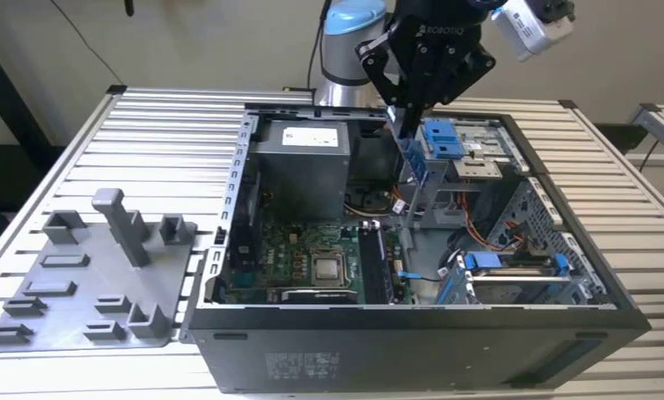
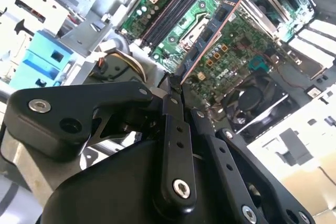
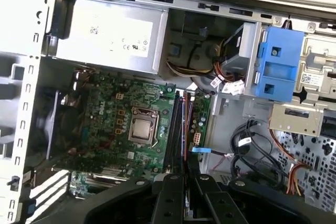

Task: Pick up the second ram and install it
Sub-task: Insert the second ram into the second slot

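Pinching the thin dark second ram (image 2: pixel 208 34) strip, the black end effector (image 2: pixel 176 83) holds it long-axis toward six o'clock in the exterior view, above black memory slots (image 1: pixel 373 262)

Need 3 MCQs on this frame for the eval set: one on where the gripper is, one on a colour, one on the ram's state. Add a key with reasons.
1. In the exterior view, where is the gripper?
A. over the grey parts tray
B. above the open computer case
C. resting on the table

2. What colour are the drive brackets?
A. red
B. yellow
C. blue

3. What state is the second ram in?
A. clamped in the gripper
B. seated in a slot
C. lying on the table

Key: 1 B, the gripper hangs over the case's open side. 2 C, the brackets show blue in all views. 3 A, in the second wrist view the jaws are closed on the strip's end, above the board.
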